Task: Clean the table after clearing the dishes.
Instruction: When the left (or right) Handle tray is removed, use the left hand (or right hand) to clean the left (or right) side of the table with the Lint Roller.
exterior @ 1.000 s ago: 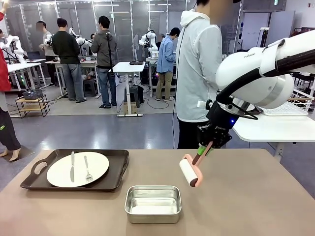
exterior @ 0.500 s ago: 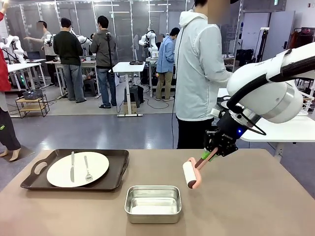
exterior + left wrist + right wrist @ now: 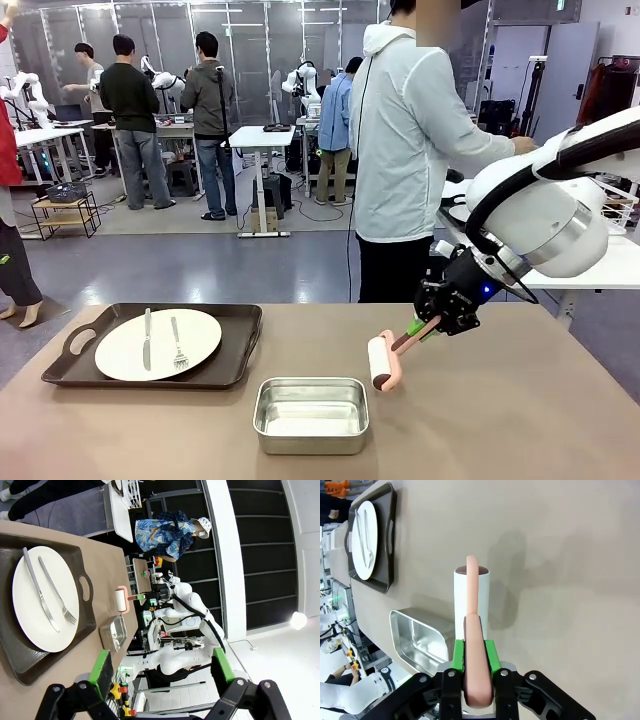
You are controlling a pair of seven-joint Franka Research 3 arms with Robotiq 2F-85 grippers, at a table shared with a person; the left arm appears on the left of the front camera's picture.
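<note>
- The table (image 3: 500, 420) lies under the right gripper (image 3: 420, 325), its tan top bare directly beneath the fingers.
- The right gripper is clamped tight on the pink handle of a lint roller (image 3: 382, 362), with a green pad pressed to each side of the handle.
- The roller slants down from the fingers toward the robot's left, its white roll low over the table top; I cannot tell whether the roll touches it.
- Of the dishes, one white plate (image 3: 158, 344) sits on a dark tray (image 3: 240, 340) well apart from the right gripper, off to the robot's left.
- A knife (image 3: 146, 338) and a fork (image 3: 177, 345) lie side by side on the plate.
- A steel pan (image 3: 311, 414) stands on the table near the roll, below the right gripper and nearer the robot.
- The left gripper (image 3: 161, 669) has its jaws spread wide with nothing between them; the tray and plate lie ahead of it and to one side.
- Beyond the right gripper, a person (image 3: 400, 150) stands at the table's far side with an arm stretched toward a white table (image 3: 560, 262).
</note>
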